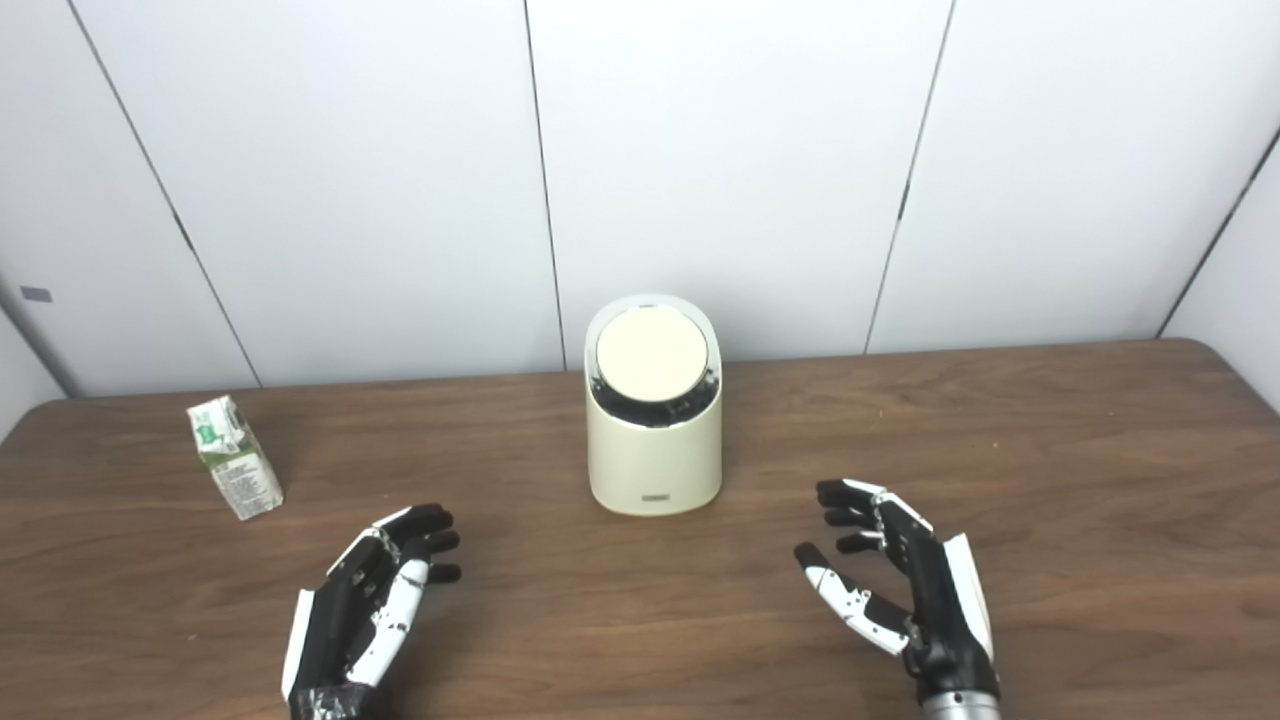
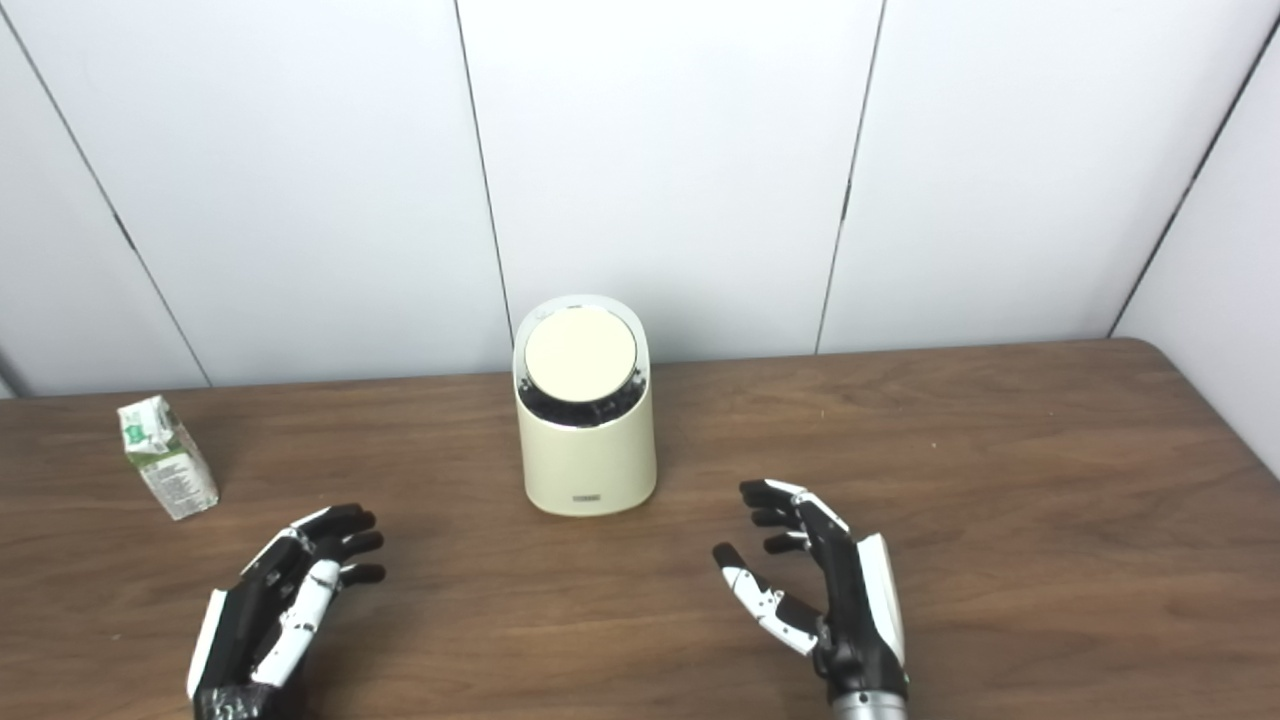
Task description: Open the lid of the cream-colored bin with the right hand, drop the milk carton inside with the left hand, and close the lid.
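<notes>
At the middle of the brown wood-grain surface (image 1: 1050,450), near its far edge, the cream-colored bin (image 1: 655,440) is set upright with its round lid (image 1: 652,354) closed. A small dark label is carried low on its front, too small to be read. Well apart to the left, the milk carton (image 1: 234,457) is stood, green and white with unreadable fine print. Nearer the camera, the left robot hand (image 1: 370,590) and right robot hand (image 1: 895,570) are held released, fingers spread, grasping nothing. White wall panels (image 1: 730,150) with dark seams are seen behind.
</notes>
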Robot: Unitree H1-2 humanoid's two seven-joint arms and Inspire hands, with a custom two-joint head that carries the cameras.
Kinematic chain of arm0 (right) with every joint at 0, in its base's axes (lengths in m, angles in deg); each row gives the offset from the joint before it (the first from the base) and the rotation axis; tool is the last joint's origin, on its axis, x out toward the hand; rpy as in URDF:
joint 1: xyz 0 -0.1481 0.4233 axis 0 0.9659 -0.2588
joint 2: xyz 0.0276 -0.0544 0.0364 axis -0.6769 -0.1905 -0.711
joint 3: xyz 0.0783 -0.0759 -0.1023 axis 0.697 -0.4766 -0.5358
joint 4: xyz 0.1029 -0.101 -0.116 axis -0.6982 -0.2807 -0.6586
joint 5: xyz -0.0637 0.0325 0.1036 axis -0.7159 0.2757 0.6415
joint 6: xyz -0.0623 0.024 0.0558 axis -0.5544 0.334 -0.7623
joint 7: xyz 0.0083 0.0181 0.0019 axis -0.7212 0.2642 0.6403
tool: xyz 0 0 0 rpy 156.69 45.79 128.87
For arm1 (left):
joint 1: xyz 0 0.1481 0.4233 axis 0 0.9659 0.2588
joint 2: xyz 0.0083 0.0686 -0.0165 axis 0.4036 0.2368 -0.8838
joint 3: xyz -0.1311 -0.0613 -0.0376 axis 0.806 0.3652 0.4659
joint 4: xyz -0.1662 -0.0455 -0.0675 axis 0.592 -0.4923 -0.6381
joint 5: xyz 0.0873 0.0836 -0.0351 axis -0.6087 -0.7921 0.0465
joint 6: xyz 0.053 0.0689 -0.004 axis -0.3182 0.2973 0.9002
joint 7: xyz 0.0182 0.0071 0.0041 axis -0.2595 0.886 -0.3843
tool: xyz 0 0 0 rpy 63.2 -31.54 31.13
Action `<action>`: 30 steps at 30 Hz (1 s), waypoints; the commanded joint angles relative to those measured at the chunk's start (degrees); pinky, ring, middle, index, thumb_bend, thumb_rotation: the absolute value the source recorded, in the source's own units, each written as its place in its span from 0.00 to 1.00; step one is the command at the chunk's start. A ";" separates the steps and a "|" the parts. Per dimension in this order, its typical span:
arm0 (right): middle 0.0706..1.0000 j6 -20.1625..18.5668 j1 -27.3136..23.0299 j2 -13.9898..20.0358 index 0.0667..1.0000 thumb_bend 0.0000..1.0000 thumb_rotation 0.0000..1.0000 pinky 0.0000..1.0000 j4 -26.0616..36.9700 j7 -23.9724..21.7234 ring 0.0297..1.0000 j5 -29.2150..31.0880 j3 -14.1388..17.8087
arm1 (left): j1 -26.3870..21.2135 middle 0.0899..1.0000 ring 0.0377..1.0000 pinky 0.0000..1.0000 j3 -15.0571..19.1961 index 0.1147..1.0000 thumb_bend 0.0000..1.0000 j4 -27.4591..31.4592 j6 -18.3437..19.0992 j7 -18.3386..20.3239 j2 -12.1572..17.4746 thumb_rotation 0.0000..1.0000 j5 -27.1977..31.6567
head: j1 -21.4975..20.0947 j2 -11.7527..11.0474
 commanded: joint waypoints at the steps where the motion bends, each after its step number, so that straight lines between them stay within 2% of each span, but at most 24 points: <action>1: 0.68 0.80 -0.84 -0.27 0.66 0.26 0.25 0.57 2.08 0.14 0.67 -0.26 -0.11 | -1.11 0.70 0.69 0.60 -0.11 0.67 0.32 1.70 -1.80 0.60 0.12 0.38 0.50 | -0.02 0.07; 7: 0.68 1.12 -0.95 -0.11 0.66 0.26 0.28 0.58 1.90 0.21 0.67 -0.49 -0.22 | -1.12 0.69 0.69 0.61 -0.09 0.67 0.32 1.85 -1.44 0.37 0.08 0.38 0.23 | -0.02 0.07; 17: 0.68 1.39 -1.14 0.19 0.65 0.26 0.23 0.57 1.67 0.08 0.67 0.26 0.08 | -1.33 0.70 0.69 0.61 -0.27 0.67 0.32 1.43 -1.54 0.44 -0.08 0.38 0.20 | 0.14 -0.20; 19: 0.68 1.38 -1.26 0.44 0.65 0.27 0.24 0.57 1.64 0.04 0.67 0.12 0.12 | -1.43 0.70 0.69 0.60 -0.37 0.67 0.31 1.45 -1.42 0.38 -0.25 0.38 0.18 | 0.37 -0.17; 22: 0.69 -0.23 -1.51 0.93 0.67 0.27 0.33 0.58 3.20 -0.62 0.68 -1.48 -0.24 | -1.58 0.70 0.69 0.60 -0.52 0.68 0.32 1.53 -1.25 0.13 -0.49 0.37 -0.23 | 0.62 -0.16; 23: 0.71 -0.95 -1.63 1.06 0.69 0.28 0.43 0.59 3.99 -0.99 0.70 -2.09 -0.41 | -1.62 0.70 0.69 0.60 -0.53 0.67 0.32 1.52 -1.24 0.03 -0.53 0.39 -0.40 | 0.62 -0.16; 24: 0.71 -1.72 -2.03 1.19 0.69 0.28 0.44 0.59 5.40 -1.68 0.70 -2.51 -0.71 | -1.67 0.70 0.69 0.60 -0.53 0.67 0.32 1.52 -1.16 -0.11 -0.59 0.39 -0.57 | 0.59 -0.20; 25: 0.73 -2.17 -2.35 1.26 0.72 0.29 0.55 0.63 6.22 -2.14 0.73 -2.68 -0.89 | -1.75 0.70 0.69 0.60 -0.52 0.67 0.33 1.43 -1.14 -0.21 -0.63 0.40 -0.67 | 0.46 -0.33; 27: 0.76 -3.21 -3.57 1.76 0.74 0.30 0.64 0.66 8.19 -3.52 0.75 -3.31 -1.35 | -1.87 0.70 0.69 0.61 -0.51 0.67 0.34 1.21 -1.17 -0.33 -0.71 0.40 -0.76 | 0.41 -0.46; 29: 0.80 -4.25 -5.89 2.63 0.78 0.32 0.82 0.68 10.05 -5.20 0.78 -4.13 -1.72 | -2.00 0.70 0.70 0.61 -0.54 0.68 0.33 0.90 -1.39 -0.43 -0.81 0.40 -0.96 | 0.39 -0.61; 30: 0.81 -4.89 -7.30 3.05 0.79 0.34 0.86 0.69 10.70 -5.92 0.79 -4.64 -1.76 | -2.07 0.70 0.70 0.61 -0.55 0.68 0.33 0.68 -1.60 -0.43 -0.87 0.40 -0.97 | 0.42 -0.79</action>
